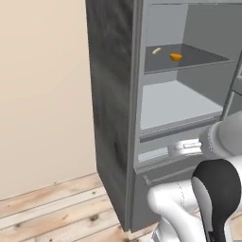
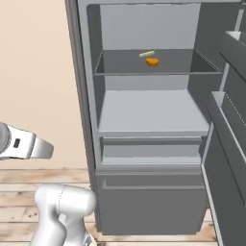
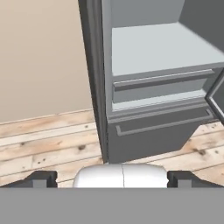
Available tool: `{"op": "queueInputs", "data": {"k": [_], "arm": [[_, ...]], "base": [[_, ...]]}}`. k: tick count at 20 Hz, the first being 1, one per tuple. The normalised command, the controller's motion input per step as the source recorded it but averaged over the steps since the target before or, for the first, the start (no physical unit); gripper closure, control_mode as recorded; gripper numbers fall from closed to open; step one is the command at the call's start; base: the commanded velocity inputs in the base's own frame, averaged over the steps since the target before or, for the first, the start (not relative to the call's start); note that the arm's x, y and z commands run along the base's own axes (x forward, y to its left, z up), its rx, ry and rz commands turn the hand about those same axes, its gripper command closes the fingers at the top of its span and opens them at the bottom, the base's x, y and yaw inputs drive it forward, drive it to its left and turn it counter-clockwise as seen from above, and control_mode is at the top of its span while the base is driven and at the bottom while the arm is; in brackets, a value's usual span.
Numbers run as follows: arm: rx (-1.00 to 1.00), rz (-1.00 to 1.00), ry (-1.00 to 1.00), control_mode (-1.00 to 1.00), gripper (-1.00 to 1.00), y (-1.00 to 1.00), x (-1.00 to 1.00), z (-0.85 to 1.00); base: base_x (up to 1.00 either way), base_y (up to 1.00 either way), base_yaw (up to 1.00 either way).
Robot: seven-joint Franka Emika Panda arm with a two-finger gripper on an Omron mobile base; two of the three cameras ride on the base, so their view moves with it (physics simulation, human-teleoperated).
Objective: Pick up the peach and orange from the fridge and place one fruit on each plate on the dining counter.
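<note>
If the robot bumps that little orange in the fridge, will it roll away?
Probably not. The orange looks small and halved, and it sits loose on a flat, smooth shelf of the fridge, so a nudge could make it rock or slide instead. It may knock the pale yellow stick lying close behind it. It looks light enough to lift easily.

The light is even and soft throughout, bright on the beige wall (image 1: pixel 42 94) and the wooden floor (image 3: pixel 48 144), with no glare and no hard shadows. Inside the fridge (image 2: pixel 149 120) the upper shelf (image 2: pixel 158 67) sits in dimmer grey shade than the paler shelf below it, and the orange (image 1: pixel 176 56) shows as a small, soft-edged blob. All three views are slightly soft and low in detail, with no visible bending at the edges.
</note>
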Motion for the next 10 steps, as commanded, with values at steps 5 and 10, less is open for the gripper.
{"op": "queueInputs", "data": {"k": [5, 10], "arm": [[0.00, 0.00, 0.00, 1.00, -1.00, 0.00, 0.00, 0.00], [0.00, 0.00, 0.00, 1.00, -1.00, 0.00, 0.00, 0.00]], "base": [[0.61, -0.34, 0.00], [0.56, -0.42, 0.00]]}}
